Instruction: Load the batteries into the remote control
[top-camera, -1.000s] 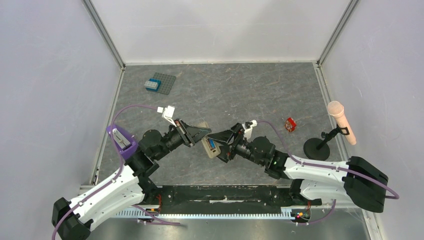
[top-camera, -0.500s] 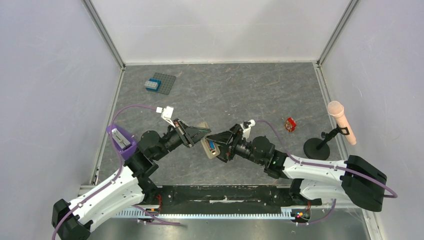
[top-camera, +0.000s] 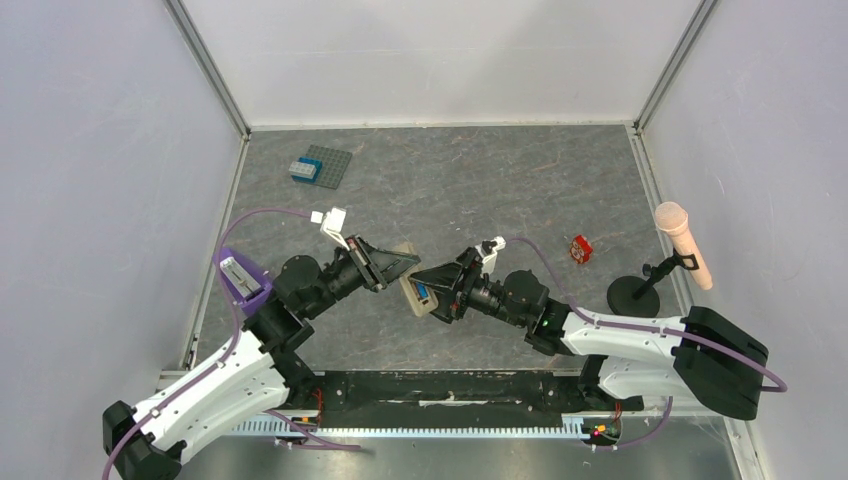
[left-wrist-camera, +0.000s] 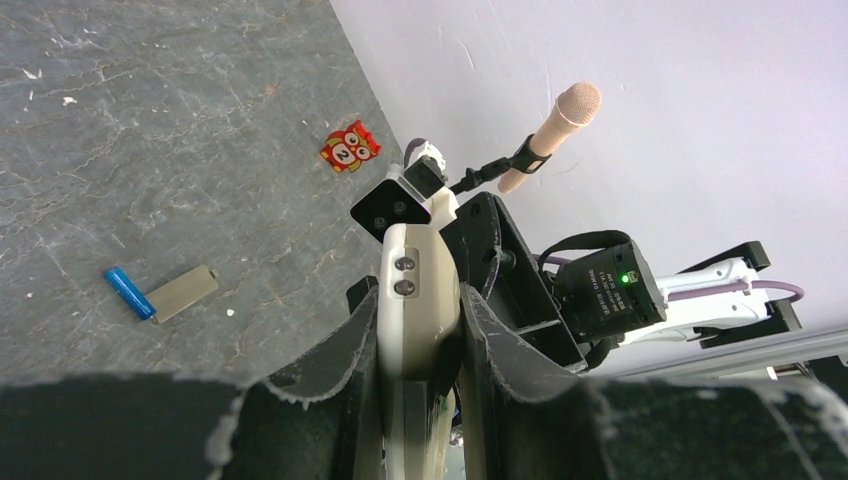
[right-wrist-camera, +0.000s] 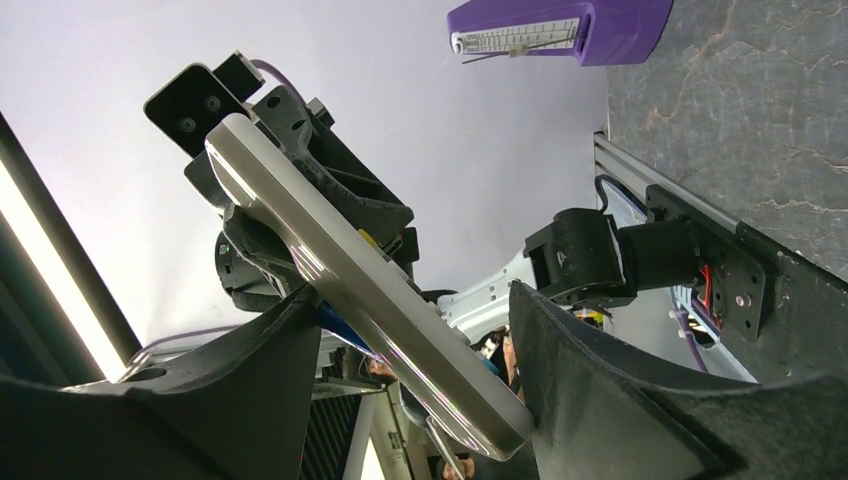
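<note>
So the remote control (left-wrist-camera: 418, 250) is up off the counter (left-wrist-camera: 150, 100), roughly mid-scene between the two arms, and the left gripper (left-wrist-camera: 420, 320) is clamped tight on its sides. From above you can see one of the batteries (top-camera: 424, 292) as a blue bit in its back recess. The right gripper (right-wrist-camera: 410, 295) straddles the far end of the remote, fingers apart, with a clear gap on one side. A second blue battery (left-wrist-camera: 130, 292) lies on the counter, touching a tan cover piece (left-wrist-camera: 183, 292). A red owl tile (left-wrist-camera: 350, 147) sits further out, with a microphone (left-wrist-camera: 560, 125) beyond it.
</note>
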